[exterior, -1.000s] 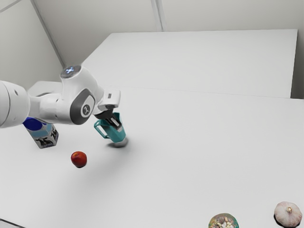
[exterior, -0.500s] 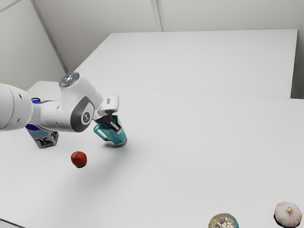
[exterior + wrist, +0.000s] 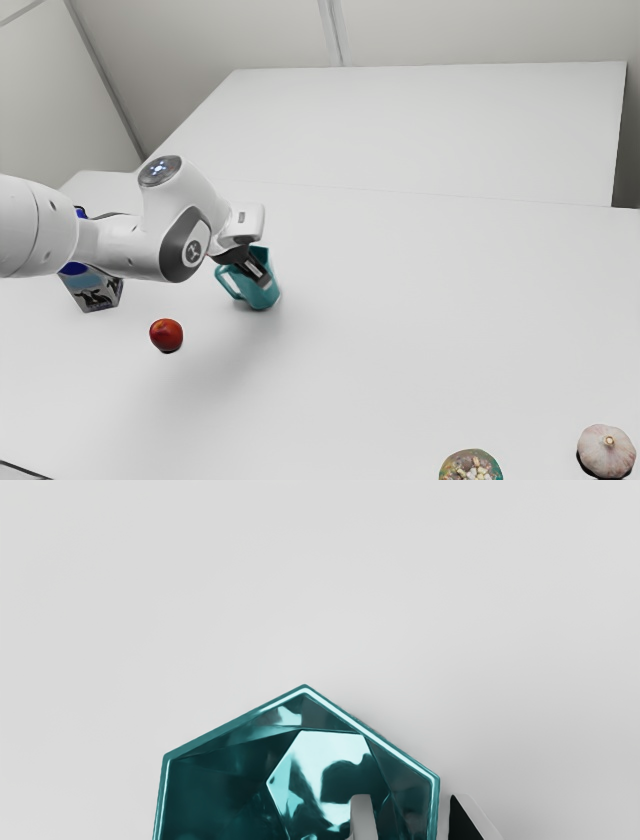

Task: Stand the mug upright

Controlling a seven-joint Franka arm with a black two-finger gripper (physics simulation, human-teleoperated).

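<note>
Mug [image 3: 262, 296] | showing you glossy teal facets, angular rim | handle [image 3: 226, 284] pointing toward exterior view's left | gripper [image 3: 264, 277]: can't tell you whether it's holding

And here's the arm [image 3: 130, 248], glossy white all over, built from fat rounded shells with fine seams between them. Look at that dark grey oval cap [image 3: 184, 243], a pale emblem on it! Up top, a grey disc [image 3: 160, 170] glows with small bluish-white lights. The hand [image 3: 242, 222] is a smooth white block with a small dark marking, and the jaws are black, with pale grey on the fingertips [image 3: 362, 812].
</note>
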